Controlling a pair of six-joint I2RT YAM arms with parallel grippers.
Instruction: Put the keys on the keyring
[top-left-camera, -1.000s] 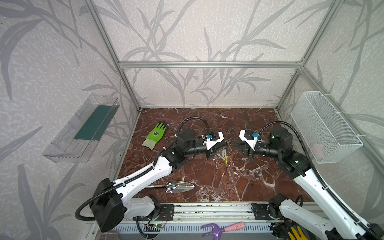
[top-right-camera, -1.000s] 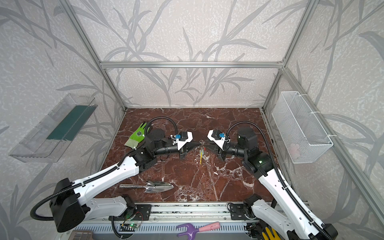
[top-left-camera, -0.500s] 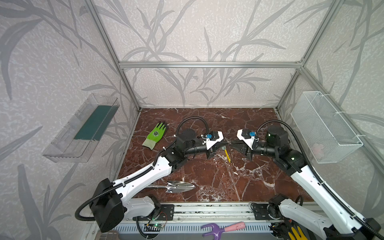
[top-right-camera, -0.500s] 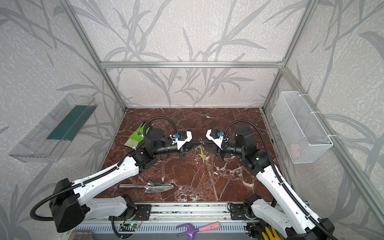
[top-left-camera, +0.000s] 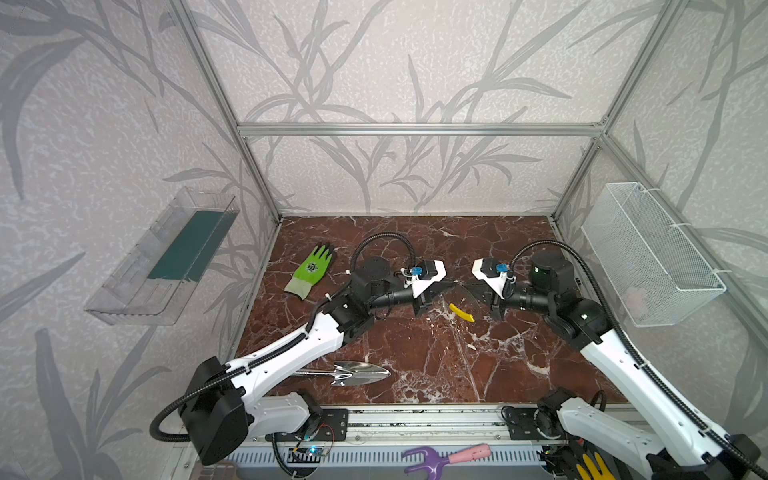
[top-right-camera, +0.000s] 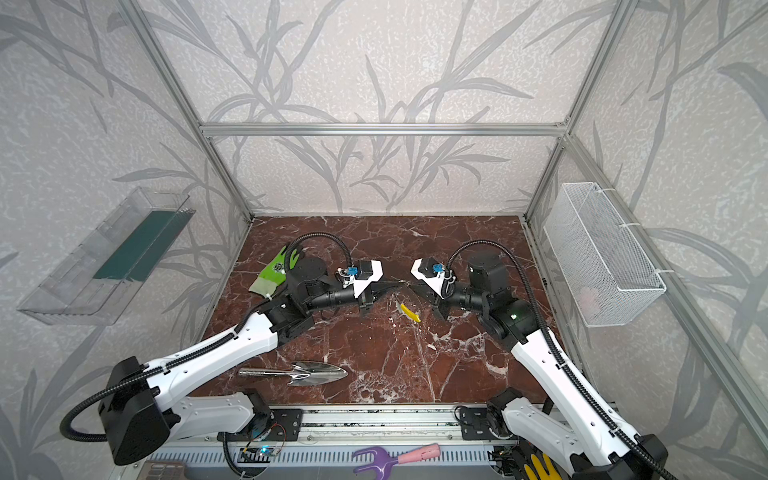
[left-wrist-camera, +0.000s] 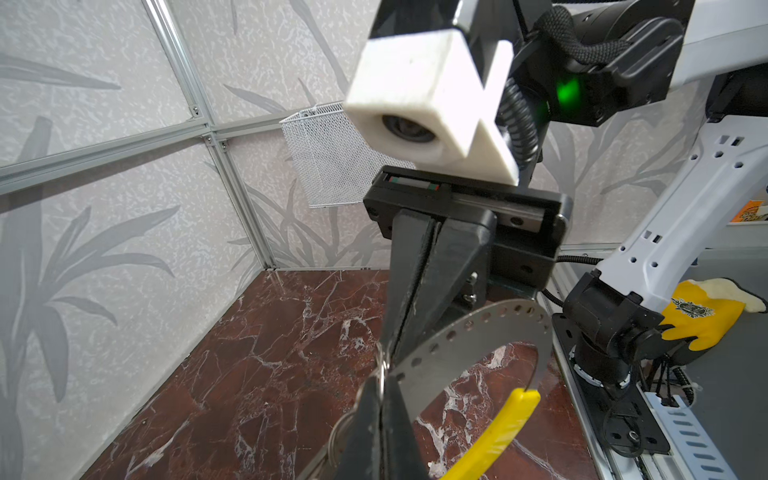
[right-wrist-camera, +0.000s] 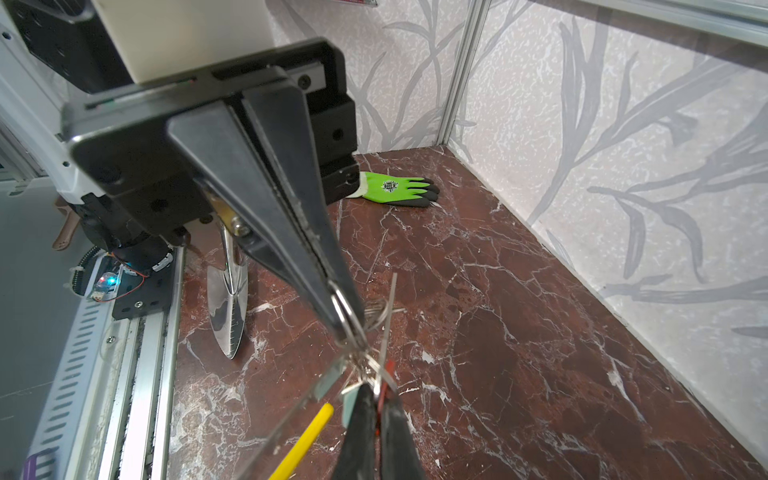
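Both grippers meet tip to tip above the middle of the marble floor. My left gripper (top-left-camera: 453, 285) (left-wrist-camera: 380, 386) is shut on the keyring (left-wrist-camera: 478, 336), pinching a small wire ring at its perforated end. The grey hoop hangs from there, its yellow segment (top-left-camera: 461, 312) (top-right-camera: 409, 313) lowest. My right gripper (top-left-camera: 468, 287) (right-wrist-camera: 376, 392) is shut on the keys; a red tag (right-wrist-camera: 388, 370) shows between its fingers and a mint tag (right-wrist-camera: 349, 405) beside them. The silver key blades are mostly hidden among the rings.
A green glove (top-left-camera: 313, 270) lies at the back left of the floor. A shiny trowel (top-left-camera: 357, 372) lies near the front, by the left arm. A wire basket (top-left-camera: 652, 253) hangs on the right wall, a clear tray (top-left-camera: 166, 257) on the left wall.
My right gripper has moved left up to the left gripper's tip and its jaws have closed. The left arm has stayed put; the hanging hoop has swung slightly.
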